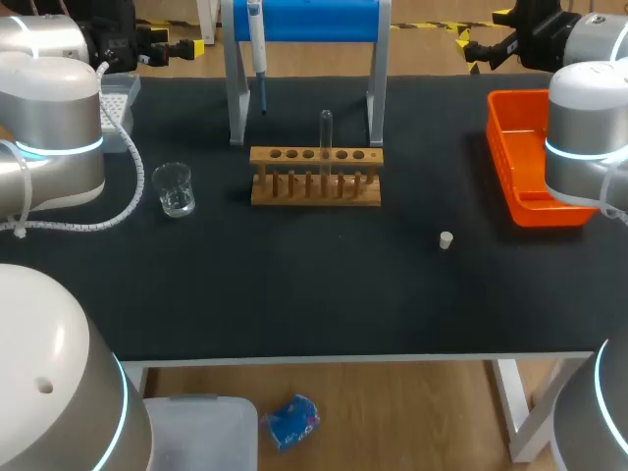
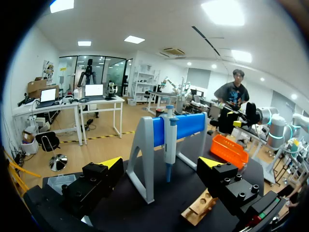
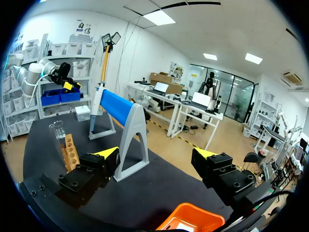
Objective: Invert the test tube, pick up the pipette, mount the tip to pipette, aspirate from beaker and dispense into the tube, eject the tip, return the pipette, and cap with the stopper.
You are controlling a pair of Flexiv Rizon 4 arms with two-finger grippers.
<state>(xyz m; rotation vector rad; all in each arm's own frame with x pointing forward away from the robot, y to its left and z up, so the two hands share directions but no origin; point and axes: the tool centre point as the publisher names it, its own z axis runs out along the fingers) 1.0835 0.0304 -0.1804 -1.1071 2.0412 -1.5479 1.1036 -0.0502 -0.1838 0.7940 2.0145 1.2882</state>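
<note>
A clear test tube [image 1: 326, 132] stands in the wooden rack [image 1: 315, 177] at the table's middle back. Behind it the pipette [image 1: 257, 49] hangs on the blue-barred stand [image 1: 304, 20]. A glass beaker [image 1: 174, 188] sits left of the rack, and a small white stopper [image 1: 445, 239] lies to the right. My left gripper [image 1: 182, 47] is at the back left, open and empty, facing the pipette [image 2: 169, 145]. My right gripper [image 1: 481, 47] is at the back right, open and empty, above the orange bin, with the test tube [image 3: 59, 133] off to one side.
An orange bin [image 1: 530, 157] stands at the right edge of the table. A tip box [image 1: 118, 108] sits at the back left under my left arm. The rack [image 2: 200, 208] lies well below and to the right of my left gripper's fingers [image 2: 112, 162].
</note>
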